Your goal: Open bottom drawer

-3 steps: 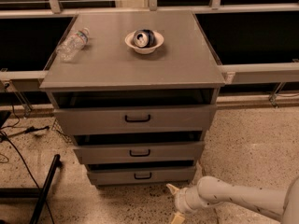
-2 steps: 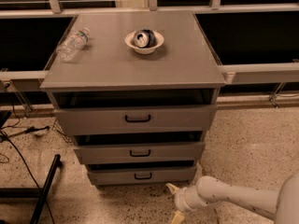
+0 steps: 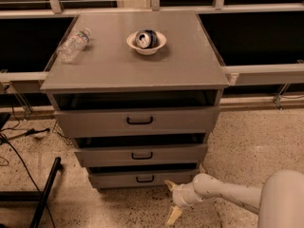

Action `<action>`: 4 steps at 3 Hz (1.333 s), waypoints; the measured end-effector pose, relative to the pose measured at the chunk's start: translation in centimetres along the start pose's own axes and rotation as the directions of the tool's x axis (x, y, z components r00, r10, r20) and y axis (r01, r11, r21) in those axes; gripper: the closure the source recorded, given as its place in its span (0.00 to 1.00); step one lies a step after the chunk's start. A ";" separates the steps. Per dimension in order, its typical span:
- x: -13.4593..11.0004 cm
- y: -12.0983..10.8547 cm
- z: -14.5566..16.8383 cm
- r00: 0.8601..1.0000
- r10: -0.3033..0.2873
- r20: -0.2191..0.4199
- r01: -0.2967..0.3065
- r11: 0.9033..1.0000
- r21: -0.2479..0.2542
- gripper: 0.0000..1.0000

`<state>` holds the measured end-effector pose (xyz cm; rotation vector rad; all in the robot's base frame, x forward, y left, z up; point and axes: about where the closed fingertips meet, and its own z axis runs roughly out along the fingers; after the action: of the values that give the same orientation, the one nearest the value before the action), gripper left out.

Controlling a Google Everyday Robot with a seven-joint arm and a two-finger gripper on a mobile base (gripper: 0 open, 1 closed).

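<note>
The bottom drawer (image 3: pixel 142 178) is the lowest and narrowest grey front of the cabinet, with a small black loop handle (image 3: pixel 145 178). It sits slightly out, with a dark gap above it. My gripper (image 3: pixel 171 201) is low over the floor, just left of and below the drawer's right end. It points left toward the cabinet. Its two cream fingers (image 3: pixel 169 185) are spread apart, open and empty, and touch nothing. The white arm (image 3: pixel 228 193) comes in from the lower right.
The middle drawer (image 3: pixel 141 155) and top drawer (image 3: pixel 137 121) sit above. On the cabinet top (image 3: pixel 118 65) lie a plastic bottle (image 3: pixel 73 44) and a white bowl (image 3: pixel 147 41) holding a can. A black stand leg (image 3: pixel 45 194) and cables (image 3: pixel 14 141) lie on the floor at the left.
My gripper has shifted slightly left, closer to the bottom drawer's right end. The drawers have not moved.
</note>
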<state>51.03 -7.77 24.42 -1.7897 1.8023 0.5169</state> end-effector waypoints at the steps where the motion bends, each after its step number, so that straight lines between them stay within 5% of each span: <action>1: 0.4 -1.6 1.2 1.000 -0.030 -0.003 0.030 0.999 0.028 0.00; 4: 1.5 -7.0 1.8 0.992 -0.111 -0.055 0.117 0.985 0.123 0.00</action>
<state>58.25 -8.16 22.79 -1.8189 1.7116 0.3111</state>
